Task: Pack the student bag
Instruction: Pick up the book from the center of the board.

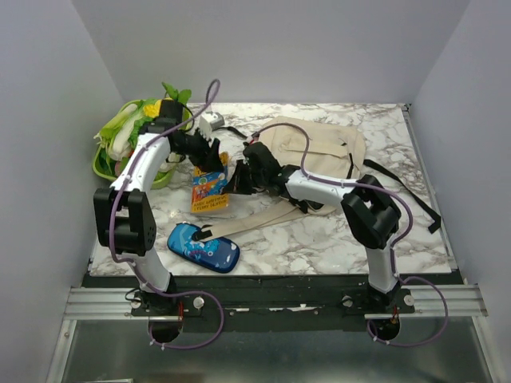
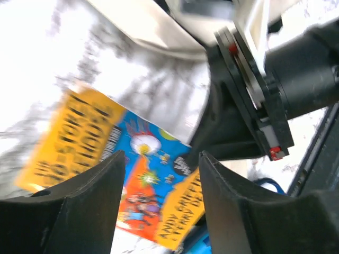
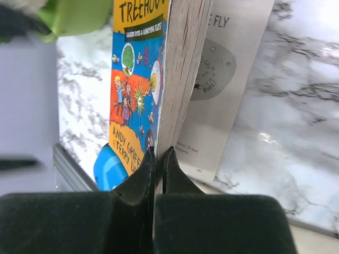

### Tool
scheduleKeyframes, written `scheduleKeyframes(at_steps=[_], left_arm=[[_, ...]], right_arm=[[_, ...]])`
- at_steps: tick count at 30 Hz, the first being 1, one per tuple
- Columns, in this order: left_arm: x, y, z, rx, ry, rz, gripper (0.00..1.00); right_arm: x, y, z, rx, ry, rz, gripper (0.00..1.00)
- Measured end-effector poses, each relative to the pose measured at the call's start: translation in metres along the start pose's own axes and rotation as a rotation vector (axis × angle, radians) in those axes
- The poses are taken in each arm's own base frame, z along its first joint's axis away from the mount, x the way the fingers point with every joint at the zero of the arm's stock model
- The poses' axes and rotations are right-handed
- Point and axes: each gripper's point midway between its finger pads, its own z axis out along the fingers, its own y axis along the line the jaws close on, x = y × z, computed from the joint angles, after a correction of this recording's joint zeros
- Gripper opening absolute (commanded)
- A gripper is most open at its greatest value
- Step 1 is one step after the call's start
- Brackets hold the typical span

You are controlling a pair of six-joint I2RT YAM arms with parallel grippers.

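Note:
The student bag (image 1: 319,145) is a beige cloth backpack lying flat at the back right of the table, with a long beige strap (image 1: 257,219) running toward the front. A yellow, blue and orange paperback book (image 1: 210,191) is left of the bag. My right gripper (image 1: 238,180) is shut on the book's right edge. In the right wrist view (image 3: 159,153) it pinches the cover (image 3: 136,79) and some pages, and one page (image 3: 228,79) hangs loose. My left gripper (image 1: 209,156) is open just above the book (image 2: 143,174), its fingers (image 2: 100,201) apart and empty.
A dark-blue patterned pencil case (image 1: 204,246) lies near the front edge, under the strap's end. A green basket of vegetables (image 1: 132,144) stands at the back left. A black strap (image 1: 409,193) trails to the right of the bag. Grey walls enclose the table.

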Motion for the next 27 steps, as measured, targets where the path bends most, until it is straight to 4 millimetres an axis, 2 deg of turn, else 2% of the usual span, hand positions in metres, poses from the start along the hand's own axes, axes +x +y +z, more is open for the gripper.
scheduleKeyframes(at_steps=[1, 4, 6, 9, 11, 16, 19, 21, 23, 24, 27], left_arm=[[-0.018, 0.005, -0.015, -0.031, -0.038, 0.019, 0.67], [-0.056, 0.017, -0.054, -0.11, -0.119, 0.066, 0.68], [-0.069, 0.023, -0.075, -0.149, -0.16, 0.079, 0.69], [-0.076, 0.027, -0.094, -0.173, -0.19, 0.073, 0.72], [-0.076, 0.031, -0.101, -0.181, -0.204, 0.064, 0.77], [-0.08, 0.025, -0.105, -0.156, -0.227, 0.056, 0.81], [-0.078, 0.014, -0.097, -0.119, -0.25, 0.065, 0.83], [-0.069, 0.001, -0.081, -0.082, -0.228, 0.081, 0.86], [-0.064, -0.02, -0.055, -0.017, -0.19, 0.112, 0.91], [-0.061, -0.034, -0.036, 0.023, -0.16, 0.14, 0.98], [-0.048, -0.072, 0.01, 0.132, -0.073, 0.205, 0.99]], right_arm=[[-0.001, 0.008, -0.003, -0.022, -0.003, -0.017, 0.01], [-0.011, 0.026, -0.015, -0.06, -0.033, -0.059, 0.01], [-0.024, 0.038, -0.028, -0.075, -0.071, -0.092, 0.01], [-0.044, 0.052, -0.059, -0.079, -0.14, -0.135, 0.01], [-0.059, 0.061, -0.084, -0.076, -0.198, -0.159, 0.01], [-0.083, 0.068, -0.164, -0.075, -0.356, -0.189, 0.01], [-0.083, 0.057, -0.204, -0.058, -0.424, -0.18, 0.01], [-0.078, 0.045, -0.225, -0.026, -0.451, -0.171, 0.01], [-0.071, 0.031, -0.247, 0.01, -0.479, -0.157, 0.01], [-0.064, 0.02, -0.258, 0.038, -0.488, -0.146, 0.01], [-0.05, -0.005, -0.291, 0.099, -0.526, -0.105, 0.01]])
